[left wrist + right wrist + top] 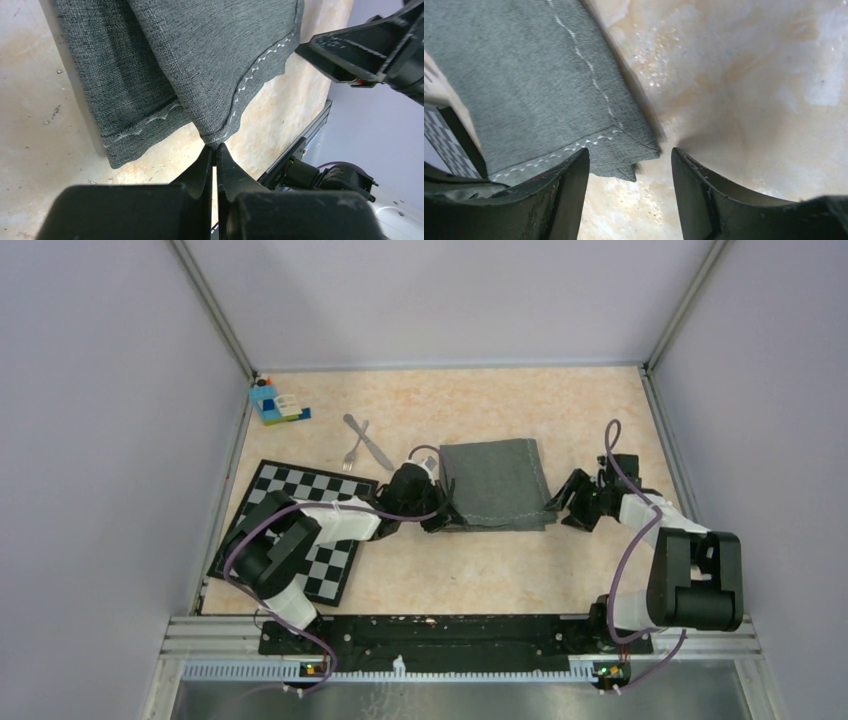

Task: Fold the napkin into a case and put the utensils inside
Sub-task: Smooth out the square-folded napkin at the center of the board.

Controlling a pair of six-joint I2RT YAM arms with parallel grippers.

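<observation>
The dark grey napkin (495, 483) lies folded in the middle of the table, and two layers of it show in the left wrist view. My left gripper (440, 520) is at its near left corner, its jaws shut on the stitched hem of the upper layer (215, 140). My right gripper (562, 502) stands open at the near right corner. That corner of the napkin (624, 155) lies just ahead of the gap between its fingers (569, 190), untouched. A silver fork (352, 452) and knife (374, 446) lie crossed, left of the napkin toward the back.
A black-and-white checkered mat (335, 575) lies at the near left under my left arm. A blue toy-brick block (275, 402) sits in the far left corner. Grey walls close the table on three sides, and a metal rail (460, 635) runs along the near edge.
</observation>
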